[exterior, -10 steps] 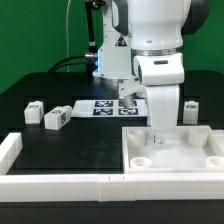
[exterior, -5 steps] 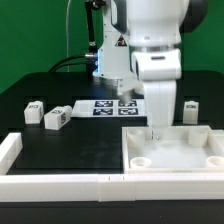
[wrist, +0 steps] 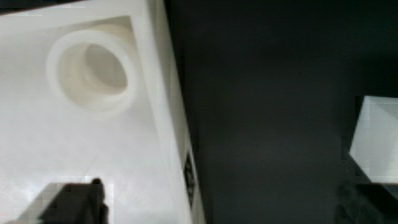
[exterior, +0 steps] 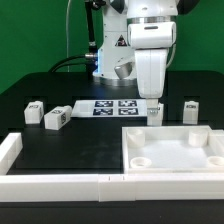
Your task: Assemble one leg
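Note:
My gripper (exterior: 155,114) hangs open and empty just above the far edge of the big white panel (exterior: 172,148). In the wrist view the gripper (wrist: 217,197) has its dark fingers wide apart, and below them lie the panel's edge (wrist: 164,120), one round socket (wrist: 93,70) and bare black table. A white block at the frame's edge is probably a leg (wrist: 377,140). In the exterior view one small tagged leg (exterior: 190,110) lies on the right. Two more legs (exterior: 34,111) (exterior: 56,119) lie on the left. A tagged piece right by my fingers is partly hidden.
The marker board (exterior: 108,107) lies flat at the table's middle, behind the gripper. A low white wall (exterior: 60,183) runs along the near edge, with a raised end on the exterior view's left (exterior: 10,148). The arm's base (exterior: 110,60) stands at the back.
My gripper has risen from low over the panel's far part to just above its far edge and shifted slightly toward the exterior view's left. The legs and the panel have not moved.

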Controlling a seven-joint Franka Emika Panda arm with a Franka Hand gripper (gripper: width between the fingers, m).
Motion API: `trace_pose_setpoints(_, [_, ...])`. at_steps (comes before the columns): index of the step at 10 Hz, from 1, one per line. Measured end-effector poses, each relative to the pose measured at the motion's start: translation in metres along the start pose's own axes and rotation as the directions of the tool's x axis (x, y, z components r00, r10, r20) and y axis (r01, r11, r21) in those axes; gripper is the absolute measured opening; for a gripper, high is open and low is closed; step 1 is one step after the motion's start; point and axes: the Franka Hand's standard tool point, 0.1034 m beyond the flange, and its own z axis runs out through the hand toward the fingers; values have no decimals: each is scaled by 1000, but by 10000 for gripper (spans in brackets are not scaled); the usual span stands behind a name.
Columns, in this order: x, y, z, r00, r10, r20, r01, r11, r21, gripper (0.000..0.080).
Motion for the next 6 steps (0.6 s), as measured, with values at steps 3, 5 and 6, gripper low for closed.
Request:
trace_pose_setpoints(3, [1,0,0,970,242,-4,-242,970,3,648])
trace_pose_setpoints(5, [-1,-1,1,842,540,-14,-540,842,12,648])
trace_pose_setpoints(6, [-11,-3,3,730,683,-31,-683,730,14,648])
